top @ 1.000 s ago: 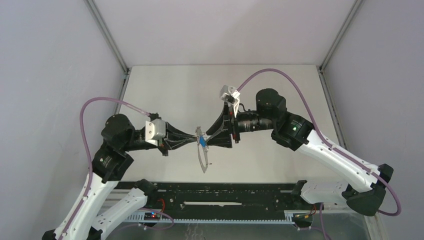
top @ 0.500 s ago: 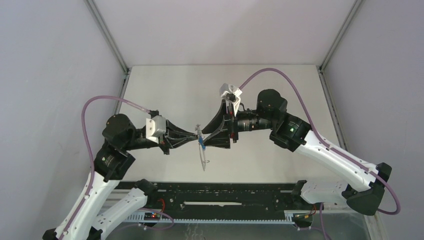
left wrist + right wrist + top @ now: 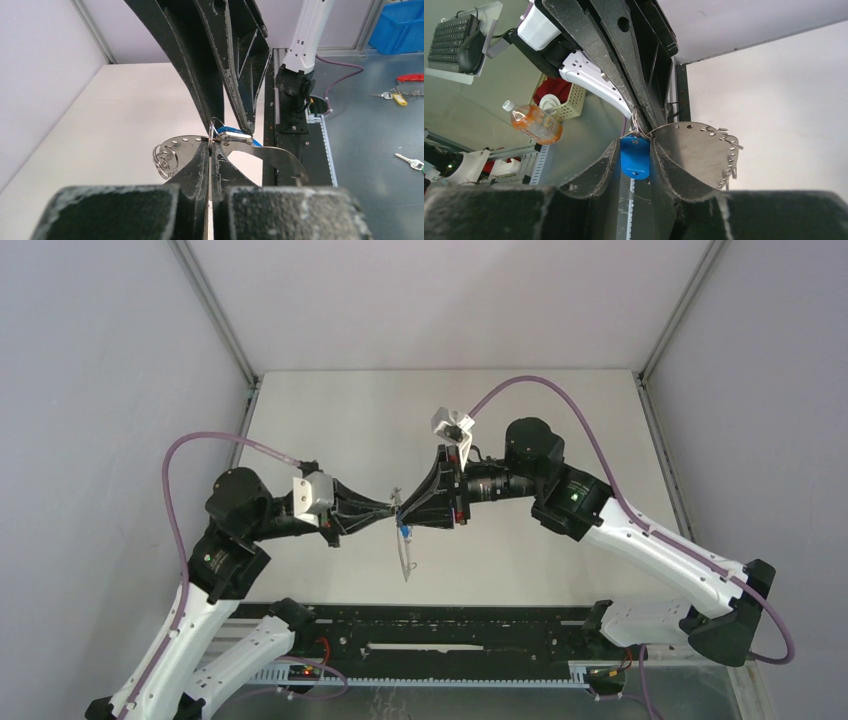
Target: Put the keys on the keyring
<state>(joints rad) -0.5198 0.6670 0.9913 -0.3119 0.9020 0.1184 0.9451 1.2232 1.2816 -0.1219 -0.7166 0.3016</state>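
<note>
Both hands meet in mid-air above the counter (image 3: 340,420), fingertip to fingertip. My left hand (image 3: 210,145) is fully closed, its two fingers pressed flat together on the edge of the keyring (image 3: 270,155), a thin grey metal band with a row of small holes along its rim. From the pinch point the band curves away on both sides of the fingers and hangs below the hand, clear of the counter. A cluster of small wire loops (image 3: 165,159) sits on the band's rim to the left of my left fingertips. My right hand (image 3: 634,145) comes in from the opposite side, fingers partly closed with a narrow gap between them. The blue-headed key (image 3: 634,159) sits in that gap, its plastic head touching a finger on either side, so I have it gripped. The top of the key's head lies right at the point where a thin wire loop and the band meet my left fingertips. Whether the key is actually threaded on that loop, I cannot tell. The key's blade is hidden behind my right fingers.
</note>
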